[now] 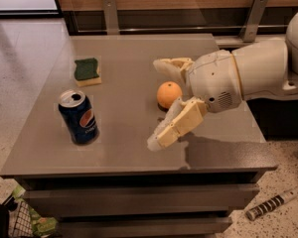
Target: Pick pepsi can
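Note:
The pepsi can (pixel 79 117) is dark blue with a round red-white-blue logo and a silver top. It stands upright near the front left of the grey table (pixel 124 58). My gripper (pixel 156 103) comes in from the right on a white arm. It hangs above the table's middle, to the right of the can and well apart from it. Its two cream fingers (pixel 176 125) are spread open and hold nothing. An orange (pixel 169 94) sits between them, partly hidden by the gripper.
A green and yellow sponge (pixel 86 71) lies at the back left of the table. Metal brackets and a wooden wall run behind the table. A striped tool (pixel 270 205) lies on the floor at right, and a wire basket (pixel 15 222) stands at bottom left.

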Robot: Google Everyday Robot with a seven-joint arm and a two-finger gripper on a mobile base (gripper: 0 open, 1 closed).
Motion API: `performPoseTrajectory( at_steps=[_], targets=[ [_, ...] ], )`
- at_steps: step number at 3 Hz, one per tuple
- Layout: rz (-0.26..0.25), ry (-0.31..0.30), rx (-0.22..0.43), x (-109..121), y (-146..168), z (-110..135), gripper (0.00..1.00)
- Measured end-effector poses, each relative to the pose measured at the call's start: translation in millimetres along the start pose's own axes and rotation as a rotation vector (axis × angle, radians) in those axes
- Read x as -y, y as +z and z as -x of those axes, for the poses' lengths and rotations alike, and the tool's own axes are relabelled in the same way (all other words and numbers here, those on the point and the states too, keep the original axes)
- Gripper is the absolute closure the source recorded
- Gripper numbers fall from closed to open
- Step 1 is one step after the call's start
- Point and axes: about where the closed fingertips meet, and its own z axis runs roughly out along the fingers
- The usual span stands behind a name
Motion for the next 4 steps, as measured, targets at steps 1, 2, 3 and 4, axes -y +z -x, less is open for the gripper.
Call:
performPoseTrajectory(
  at_steps=[1,2,3,4],
  targets=[
    [-0.006,0.021,-0.002,3,30,-1,0.00],
    [-0.021,0.027,0.045,6,74,3,0.00],
    [-0.042,0.013,0.109,7,97,4,0.00],
    [-0.044,-0.001,0.218,8,128,-1,0.00]
  ],
)
